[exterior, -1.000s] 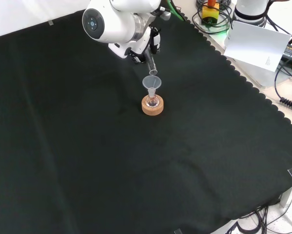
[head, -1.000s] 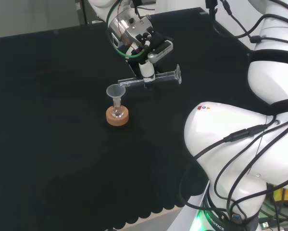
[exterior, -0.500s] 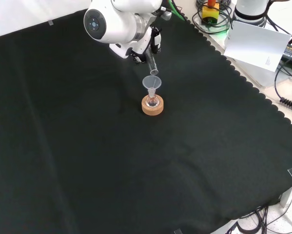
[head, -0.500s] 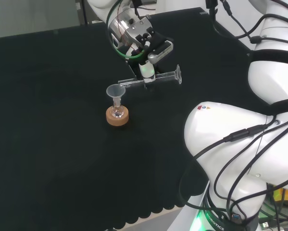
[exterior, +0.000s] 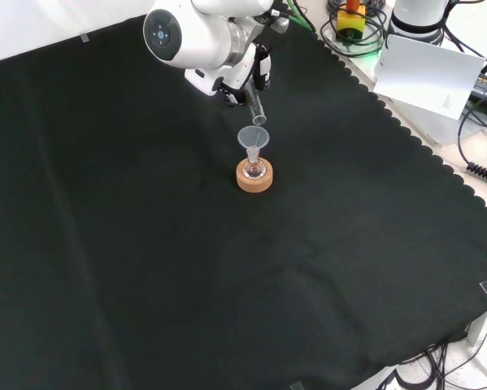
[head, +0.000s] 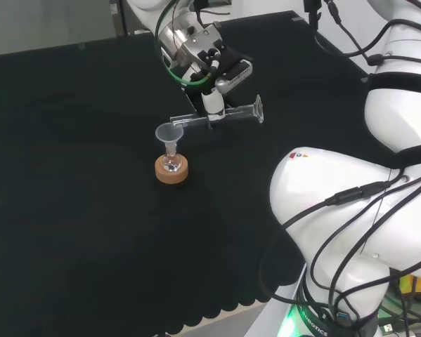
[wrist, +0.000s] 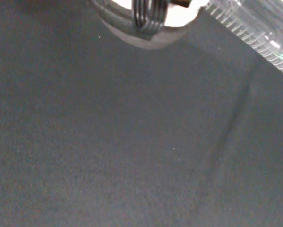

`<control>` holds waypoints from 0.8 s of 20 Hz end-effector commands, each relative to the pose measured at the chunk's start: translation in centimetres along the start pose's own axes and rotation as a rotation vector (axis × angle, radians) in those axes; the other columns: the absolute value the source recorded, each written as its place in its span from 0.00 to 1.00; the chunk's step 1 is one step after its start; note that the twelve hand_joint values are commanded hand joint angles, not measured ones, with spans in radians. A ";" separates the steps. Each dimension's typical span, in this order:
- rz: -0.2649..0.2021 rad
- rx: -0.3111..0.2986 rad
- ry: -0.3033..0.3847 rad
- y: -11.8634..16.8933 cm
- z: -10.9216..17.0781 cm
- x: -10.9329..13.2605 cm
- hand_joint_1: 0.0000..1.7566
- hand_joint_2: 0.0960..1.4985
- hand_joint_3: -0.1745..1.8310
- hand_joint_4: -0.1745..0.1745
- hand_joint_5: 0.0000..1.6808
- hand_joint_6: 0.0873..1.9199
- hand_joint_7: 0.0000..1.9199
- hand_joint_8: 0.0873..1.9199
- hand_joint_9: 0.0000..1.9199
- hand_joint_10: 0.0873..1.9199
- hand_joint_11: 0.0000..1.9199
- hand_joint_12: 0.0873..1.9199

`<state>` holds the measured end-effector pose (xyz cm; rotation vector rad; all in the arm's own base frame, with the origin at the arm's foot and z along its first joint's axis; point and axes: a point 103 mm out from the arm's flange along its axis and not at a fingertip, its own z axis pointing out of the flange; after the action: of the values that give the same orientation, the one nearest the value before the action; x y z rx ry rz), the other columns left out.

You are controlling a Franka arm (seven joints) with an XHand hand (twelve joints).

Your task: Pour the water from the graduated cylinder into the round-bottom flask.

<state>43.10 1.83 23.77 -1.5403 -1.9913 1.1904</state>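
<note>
A small round-bottom flask (head: pixel 171 164) (exterior: pixel 254 171) sits in a cork ring stand (head: pixel 172 171) (exterior: pixel 254 178) on the black cloth, with a clear funnel (head: pixel 169 133) (exterior: pixel 254 138) in its neck. My hand (head: pixel 214 70) (exterior: pixel 241 71) is shut on a clear graduated cylinder (head: pixel 217 117) (exterior: pixel 254 106), which lies nearly level above the cloth. The cylinder's mouth is just over the funnel's rim, and its foot points right in the head view. In the wrist view the cylinder's marked wall (wrist: pixel 254 33) shows close by.
The arm's white links (head: pixel 351 210) stand at the right of the head view. Beyond the cloth's scalloped edge in the front view lie cables and a white sheet of paper (exterior: pixel 426 73).
The hand and cylinder have shifted slightly, up and left in the head view. The cylinder stays nearly level over the funnel.
</note>
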 end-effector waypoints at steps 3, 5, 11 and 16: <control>-0.045 -0.063 0.038 -0.1 0.5 -0.3 0.75 0.62 0.08 0.00 0.85 0.07 0.79 0.00 0.90 0.00 0.72 0.29; -0.060 -0.086 0.052 -0.1 0.6 -0.5 0.75 0.62 0.08 0.00 0.85 0.07 0.79 0.00 0.90 0.00 0.72 0.29; -0.107 -0.195 0.125 -0.4 0.9 -1.6 0.75 0.62 0.07 0.00 0.85 0.07 0.79 0.00 0.90 0.00 0.72 0.29; -0.166 -0.275 0.190 -0.4 1.0 -2.2 0.75 0.62 0.07 0.00 0.85 0.07 0.79 0.00 0.89 0.00 0.72 0.29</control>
<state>42.83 -0.58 24.02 -1.5538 -2.0959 0.8806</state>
